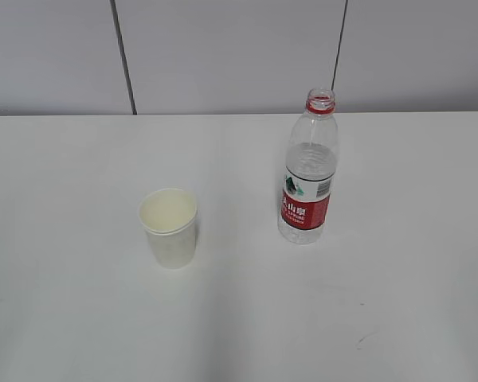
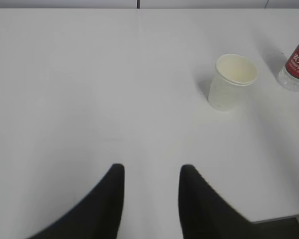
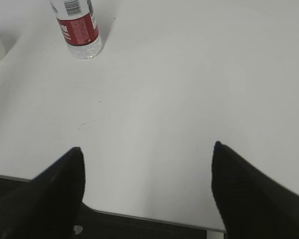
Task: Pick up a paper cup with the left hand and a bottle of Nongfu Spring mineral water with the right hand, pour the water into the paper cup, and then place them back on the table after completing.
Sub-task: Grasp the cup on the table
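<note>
A white paper cup point(image 1: 170, 228) stands upright on the white table point(image 1: 64, 239), left of centre. An uncapped clear bottle point(image 1: 309, 179) with a red label stands upright to its right, about two thirds full of clear water point(image 1: 311, 161). Neither arm shows in the exterior view. In the left wrist view my left gripper point(image 2: 150, 169) is open and empty above bare table, with the cup point(image 2: 231, 81) far ahead to the right and the bottle point(image 2: 297, 67) at the right edge. My right gripper point(image 3: 148, 148) is open wide and empty near the table's front edge; the bottle point(image 3: 78, 27) is far ahead to the left.
A grey panelled wall point(image 1: 239, 56) runs behind the table. The table's front edge point(image 3: 154, 216) lies just under my right gripper. Faint scuff marks point(image 1: 365, 338) sit on the tabletop at the front right.
</note>
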